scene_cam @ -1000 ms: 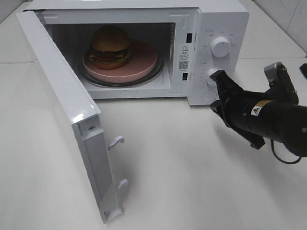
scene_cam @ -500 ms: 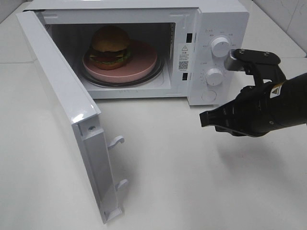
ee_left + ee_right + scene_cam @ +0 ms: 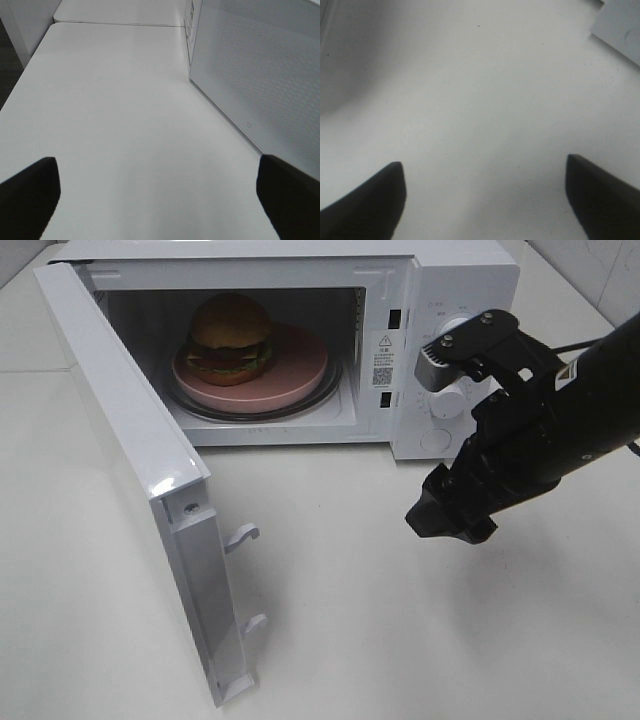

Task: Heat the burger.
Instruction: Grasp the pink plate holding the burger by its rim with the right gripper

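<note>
White bench (image 3: 400,620) carries the microwave (image 3: 460,280), burger (image 3: 230,338) inside; left claw (image 3: 156,159) and right claw (image 3: 482,161) gape empty; next, probably, the door (image 3: 120,430) must be pushed shut

White table (image 3: 400,640); microwave (image 3: 470,280) stands on it, door (image 3: 120,410) open.

My right gripper (image 3: 445,517) has come away from the lower knob (image 3: 450,397) of the microwave (image 3: 470,280), where it sat closed a second ago. It now hangs just in front of the microwave's control panel (image 3: 425,440), tipped down toward the table (image 3: 380,620), jaws spread wide.
</note>
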You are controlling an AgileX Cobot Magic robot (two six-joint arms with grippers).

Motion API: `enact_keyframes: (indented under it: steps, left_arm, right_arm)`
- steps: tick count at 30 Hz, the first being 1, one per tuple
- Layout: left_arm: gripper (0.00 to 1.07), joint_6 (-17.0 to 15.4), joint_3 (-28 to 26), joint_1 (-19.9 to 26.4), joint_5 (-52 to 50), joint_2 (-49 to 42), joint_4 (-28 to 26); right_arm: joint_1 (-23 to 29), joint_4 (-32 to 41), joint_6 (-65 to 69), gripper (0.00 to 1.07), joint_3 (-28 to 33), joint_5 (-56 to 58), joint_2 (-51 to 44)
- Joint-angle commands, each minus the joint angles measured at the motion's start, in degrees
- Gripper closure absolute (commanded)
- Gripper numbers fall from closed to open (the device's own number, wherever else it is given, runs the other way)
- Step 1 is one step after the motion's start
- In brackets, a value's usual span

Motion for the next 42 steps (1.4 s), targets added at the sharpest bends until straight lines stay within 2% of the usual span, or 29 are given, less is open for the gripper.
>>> enact_keyframes:
  steps: [1, 3, 4, 7, 9, 16, 20, 21, 26, 29, 31, 38, 39, 41, 42]
  left_arm:
    - [0.06, 0.0, -0.1, 0.1, 0.2, -1.0, -0.1]
    - [0.06, 0.0, -0.1, 0.1, 0.2, -1.0, -0.1]
    - [0.06, 0.0, -0.1, 0.1, 0.2, -1.0, -0.1]
    - [0.06, 0.0, -0.1, 0.1, 0.2, -1.0, -0.1]
    - [0.06, 0.0, -0.1, 0.1, 0.2, -1.0, -0.1]
    - [0.06, 0.0, -0.1, 0.1, 0.2, -1.0, -0.1]
    - [0.06, 0.0, -0.1, 0.1, 0.2, -1.0, -0.1]
    - [0.06, 0.0, -0.1, 0.1, 0.2, -1.0, -0.1]
    - [0.06, 0.0, -0.1, 0.1, 0.2, -1.0, -0.1]
    - [0.06, 0.0, -0.1, 0.1, 0.2, -1.0, -0.1]
    - [0.06, 0.0, -0.1, 0.1, 0.2, -1.0, -0.1]
    - [0.06, 0.0, -0.1, 0.1, 0.2, -1.0, -0.1]
    - [0.06, 0.0, -0.1, 0.1, 0.2, -1.0, -0.1]
    - [0.06, 0.0, -0.1, 0.1, 0.2, -1.0, -0.1]
    - [0.06, 0.0, -0.1, 0.1, 0.2, -1.0, -0.1]
  right_arm:
    - [0.2, 0.1, -14.6, 0.07, -4.9, 8.1, 1.8]
    - [0.2, 0.1, -16.5, 0.07, -5.8, 9.6, 2.6]
    - [0.2, -0.3, -20.3, 0.07, -8.4, 12.8, 4.6]
    - [0.6, -0.5, -21.1, 0.08, -9.3, 13.9, 5.5]
    - [2.6, -1.7, -24.1, 0.09, -13.9, 16.2, 9.1]
    - [5.9, -1.9, -31.1, 0.1, -21.9, 19.1, 15.4]
    - [8.1, -2.7, -37.1, 0.11, -29.2, 23.6, 21.0]
    - [8.1, -2.7, -37.1, 0.11, -29.2, 23.6, 21.0]
    - [8.8, -3.7, -39.6, 0.13, -38.1, 24.8, 27.0]
    - [8.8, -3.9, -39.9, 0.13, -39.6, 24.8, 28.0]
    - [8.8, -4.3, -40.4, 0.15, -44.6, 24.8, 31.3]
    - [8.9, -4.7, -42.7, 0.17, -52.1, 26.3, 36.4]
    - [9.3, -5.3, -42.7, 0.18, -55.5, 27.6, 38.7]
    - [9.3, -5.6, -42.7, 0.18, -56.9, 28.2, 39.7]
    - [9.3, -6.0, -42.7, 0.19, -60.2, 29.4, 41.8]
